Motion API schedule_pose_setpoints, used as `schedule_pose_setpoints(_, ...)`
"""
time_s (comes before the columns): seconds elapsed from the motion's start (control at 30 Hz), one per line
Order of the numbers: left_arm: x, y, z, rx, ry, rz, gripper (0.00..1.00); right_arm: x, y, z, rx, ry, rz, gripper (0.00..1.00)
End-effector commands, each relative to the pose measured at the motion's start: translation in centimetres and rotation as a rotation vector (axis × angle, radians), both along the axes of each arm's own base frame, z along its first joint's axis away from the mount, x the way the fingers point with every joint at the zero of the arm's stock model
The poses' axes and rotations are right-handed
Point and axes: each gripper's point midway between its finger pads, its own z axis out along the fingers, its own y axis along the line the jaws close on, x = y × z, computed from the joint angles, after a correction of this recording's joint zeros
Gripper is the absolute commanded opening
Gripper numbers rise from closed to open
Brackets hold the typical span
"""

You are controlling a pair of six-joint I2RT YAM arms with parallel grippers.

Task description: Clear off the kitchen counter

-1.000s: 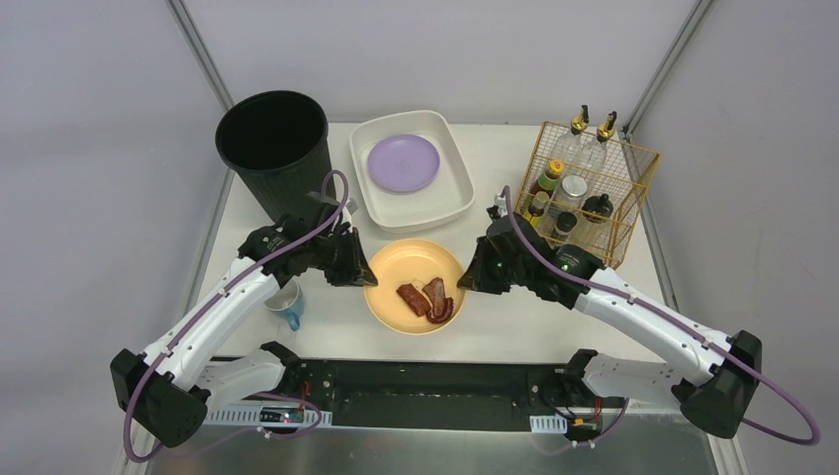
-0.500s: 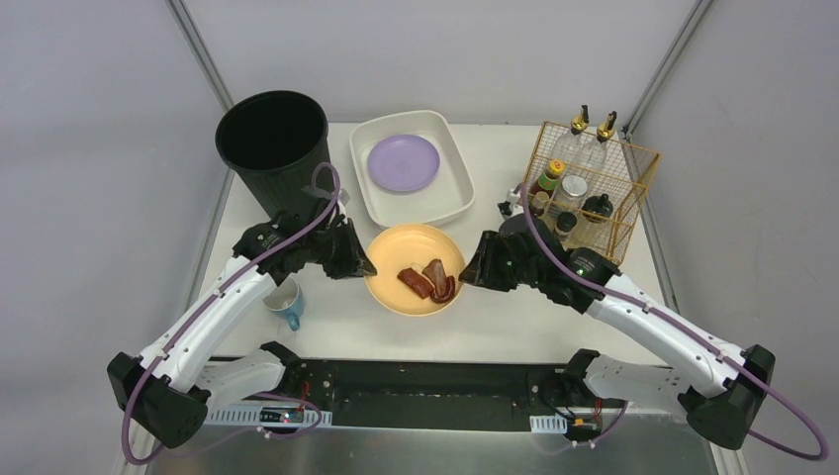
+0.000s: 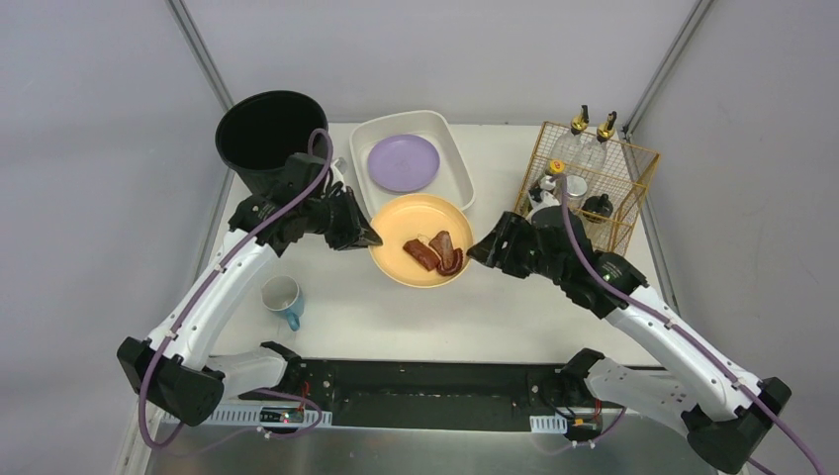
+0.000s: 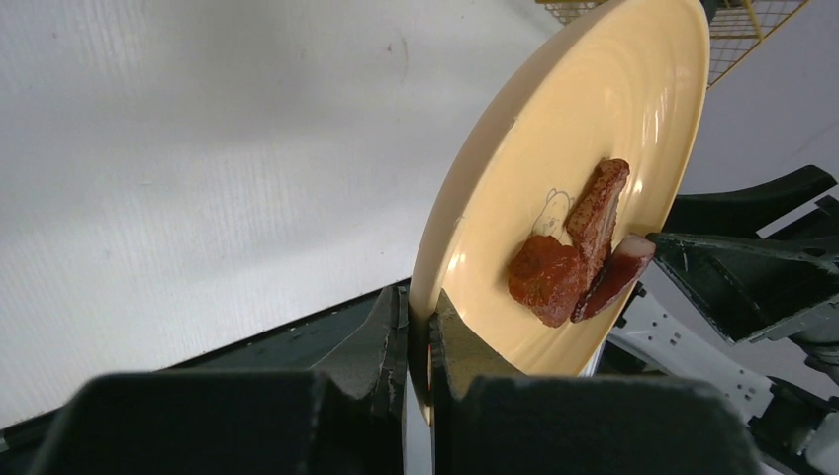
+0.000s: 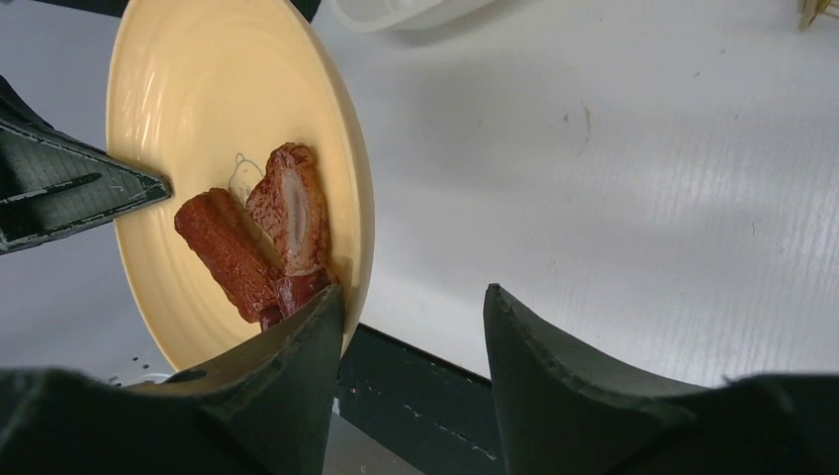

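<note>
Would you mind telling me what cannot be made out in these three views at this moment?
- Black bin: top view, interior too dark to show any contents.
- Bottles in the gold wire rack: top view, labels too small and crossed by wires.
- White basin: right wrist view, mostly cut off by the top edge.

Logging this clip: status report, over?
Left gripper shut on plate rim; right gripper open beside it. Plate raised over counter, food aboard. Basin rim close behind; mug well clear.

No legible text or labels
</note>
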Motion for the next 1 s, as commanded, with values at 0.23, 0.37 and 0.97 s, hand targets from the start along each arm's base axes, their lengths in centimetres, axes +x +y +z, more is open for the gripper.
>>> schedule_pose_setpoints(0.23,7.0,2.1,7.2,-0.057,-0.166,0.101,0.0,-1.0,-3.9,-2.4,-0.078,0.013,-0.074,0.58)
schedule_pose_setpoints(0.37,7.7,2.7,7.7,-0.052,-0.172,0.111,0.0,-1.0,-4.4,-1.7,-0.067,-0.019,-0.094,0.59)
schedule_pose_setpoints(0.97,10.7,6.0,10.8,-0.074,-0.228,0.233,0.0,-0.8,-3.2,-2.1,-0.047,-0.006,-0.055,0.61)
